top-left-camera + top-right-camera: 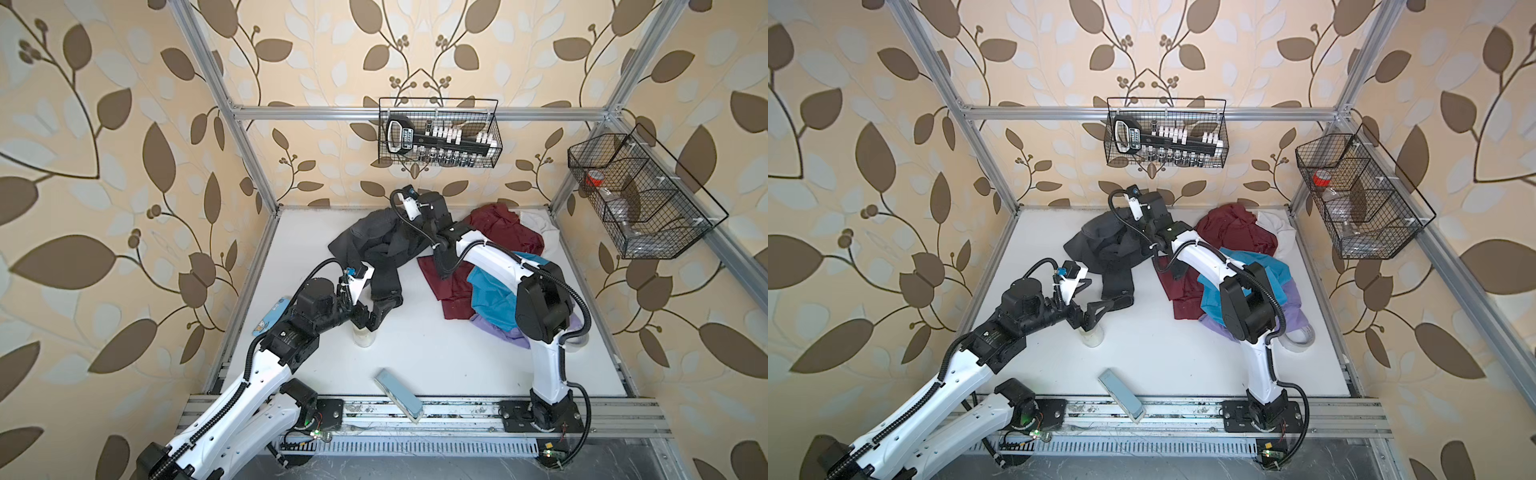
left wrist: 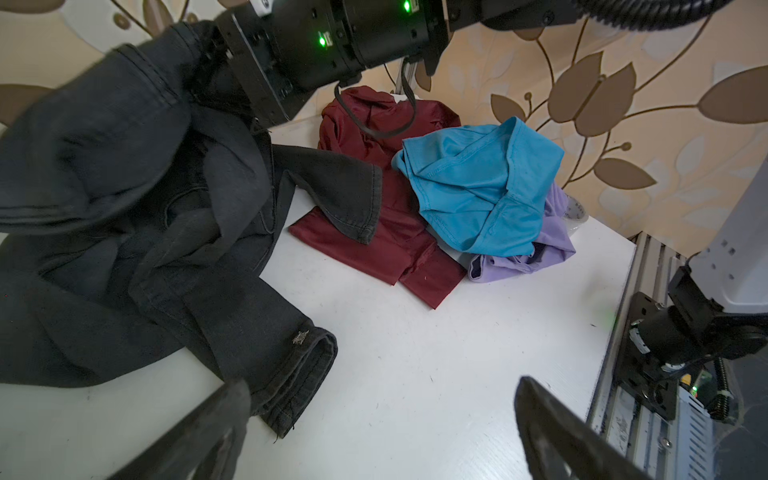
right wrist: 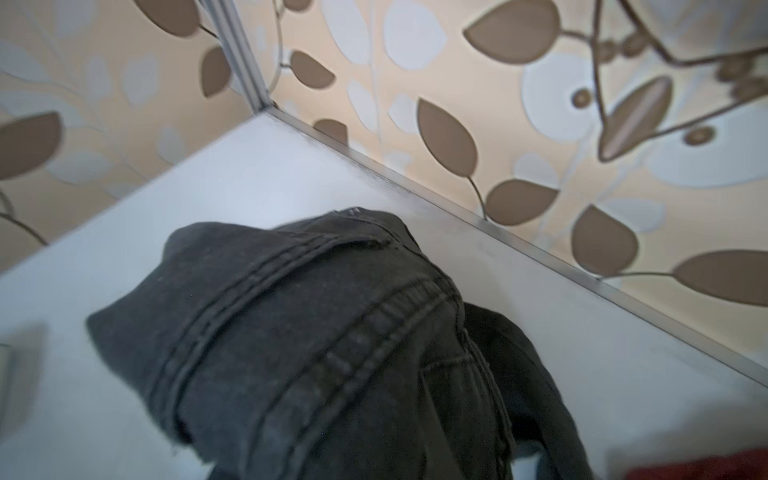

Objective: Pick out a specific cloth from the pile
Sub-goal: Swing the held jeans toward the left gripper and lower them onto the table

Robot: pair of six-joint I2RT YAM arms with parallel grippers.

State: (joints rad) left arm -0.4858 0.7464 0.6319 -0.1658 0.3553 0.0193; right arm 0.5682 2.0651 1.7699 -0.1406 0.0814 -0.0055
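The cloth, dark charcoal jeans [image 1: 374, 245] [image 1: 1106, 249], lies bunched at the back middle of the white table, one leg trailing toward the front. My right gripper [image 1: 406, 230] [image 2: 210, 68] is shut on the cloth near its waistband and holds that part raised; its fingertips are buried in the denim [image 3: 332, 353]. My left gripper [image 1: 376, 313] [image 2: 382, 415] hovers open beside the leg's hem [image 2: 299, 386], with nothing between its fingers. The pile [image 1: 494, 282] lies to the right: maroon shirt [image 2: 374, 124], teal garment [image 2: 478, 187], lavender shirt [image 2: 552, 237], white cloth [image 1: 540, 224].
A white jar [image 1: 365, 336] stands right under my left gripper. A grey-blue box [image 1: 399, 395] lies at the front edge and a tape roll [image 1: 1300, 336] behind the right arm. Wire baskets [image 1: 440, 133] [image 1: 640, 199] hang on the back and right walls.
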